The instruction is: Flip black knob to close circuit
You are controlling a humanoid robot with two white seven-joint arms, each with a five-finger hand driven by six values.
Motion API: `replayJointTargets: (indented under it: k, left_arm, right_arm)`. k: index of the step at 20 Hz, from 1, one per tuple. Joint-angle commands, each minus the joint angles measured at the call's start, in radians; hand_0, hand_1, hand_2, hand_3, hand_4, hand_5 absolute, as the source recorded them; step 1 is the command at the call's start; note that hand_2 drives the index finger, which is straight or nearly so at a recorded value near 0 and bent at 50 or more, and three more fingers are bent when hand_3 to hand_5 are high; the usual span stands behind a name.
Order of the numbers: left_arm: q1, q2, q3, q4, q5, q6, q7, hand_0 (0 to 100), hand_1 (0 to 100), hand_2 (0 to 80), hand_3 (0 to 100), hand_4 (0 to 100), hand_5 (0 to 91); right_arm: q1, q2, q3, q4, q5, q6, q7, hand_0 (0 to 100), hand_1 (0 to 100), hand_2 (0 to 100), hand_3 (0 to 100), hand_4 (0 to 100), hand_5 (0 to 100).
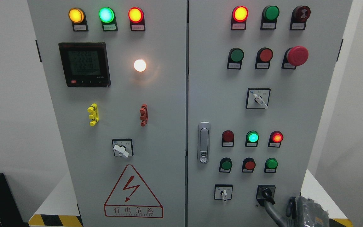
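The black knob [266, 193] sits on a black square plate at the lower right of the grey cabinet's right door [219, 78]. Its handle points down and slightly to the right. My right hand [282, 215] comes in at the bottom right corner, just below and to the right of the knob. A grey part of it reaches up to the lower end of the knob's handle and seems to touch it. Most of the hand is cut off by the bottom edge. My left arm does not show.
A white selector switch [223, 192] is left of the knob, with three push buttons [248, 164] and three indicator lamps [252, 137] above. The door latch [203, 142] is near the middle seam. The left door carries a meter [84, 64] and a warning triangle [133, 192].
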Motion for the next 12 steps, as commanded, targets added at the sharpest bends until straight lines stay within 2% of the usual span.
replayJointTargets:
  k: [1, 12]
  left_arm:
    - [0.0, 0.0, -0.021, 0.022, -0.021, -0.001, 0.001, 12, 56, 0.0, 0, 0, 0.0]
    - [0.0, 0.0, -0.021, 0.022, -0.021, -0.001, -0.001, 12, 56, 0.0, 0, 0, 0.0]
  right_arm:
    - [-0.004, 0.0, -0.008, -0.003, -0.004, 0.0, -0.004, 0, 11, 78, 94, 78, 80]
    - [-0.009, 0.0, -0.008, -0.011, -0.007, 0.0, -0.002, 0, 11, 78, 94, 78, 80]
